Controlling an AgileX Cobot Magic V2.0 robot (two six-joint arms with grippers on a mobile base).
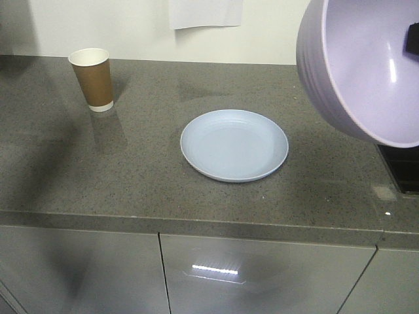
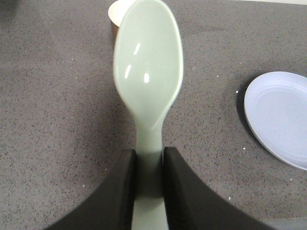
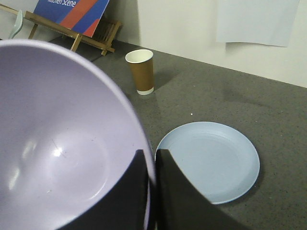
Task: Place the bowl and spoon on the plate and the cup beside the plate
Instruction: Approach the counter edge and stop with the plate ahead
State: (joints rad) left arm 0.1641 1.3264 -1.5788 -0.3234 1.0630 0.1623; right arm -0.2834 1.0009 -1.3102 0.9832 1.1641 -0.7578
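Left claw [image 2: 148,158]: clenched on the flat handle of the spoon [image 2: 148,72], with one black finger on each side. The spoon is smooth, glossy mint-green plastic. Its oval head points away from the claw, and it is held above the counter [image 2: 57,120].

Right claw [image 3: 149,158]: clamped across the rim of the bowl [image 3: 57,143], one finger inside and one outside. The bowl is deep, round, smooth lavender plastic, held tilted in the air.

Plate [image 1: 234,145]: round, shallow, pale blue, with faint concentric rings. It lies flat on the speckled grey counter.

Cup [image 1: 93,78]: tapered brown paper with a white rim and base band. It stands upright at rear left, well apart from the plate.

Legible writing: "Scene" on a blue sign [image 3: 72,9] resting on a wooden stand [image 3: 91,40].
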